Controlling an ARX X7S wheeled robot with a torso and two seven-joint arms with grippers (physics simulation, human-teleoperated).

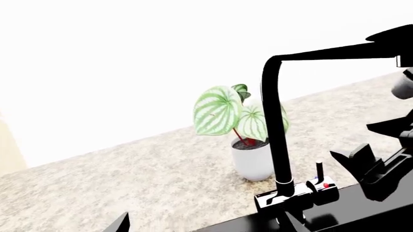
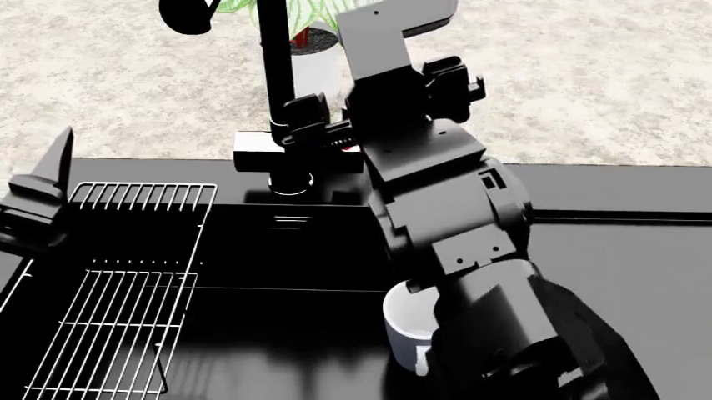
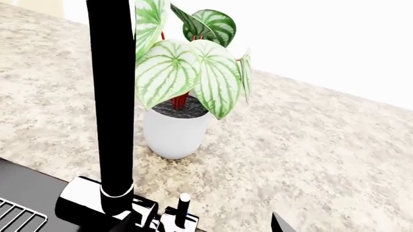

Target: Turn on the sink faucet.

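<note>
1. Faucet position: the sink faucet [image 2: 277, 100] stands at the back edge of the sink [image 2: 278, 250], its tall thin black tube rising from a glossy black base block that sits where the basin meets the speckled worktop [image 2: 579, 92].
2. From the left wrist view the same sink faucet [image 1: 276, 125] shows its tube bending at the top into a horizontal run, with a small upright lever and red marks on the base just beside the tube.
3. From the right wrist view the tube of the sink faucet [image 3: 111, 96] fills the near side, with the small lever standing on the base close to it.
4. A potted plant [image 3: 177, 96] with striped green leaves in a white pot stands on the worktop just behind the faucet.
5. The right gripper [image 2: 317, 125] is at the faucet base, right beside the tube, with the right arm reaching over the basin; its jaws are still short of the lever, but I cannot tell how far apart they are or whether they grip anything.
6. The left gripper [image 2: 39, 196] hangs at the sink's left edge near the wire rack [image 2: 122, 283], well apart from the faucet; I cannot tell how wide its jaws stand.
</note>
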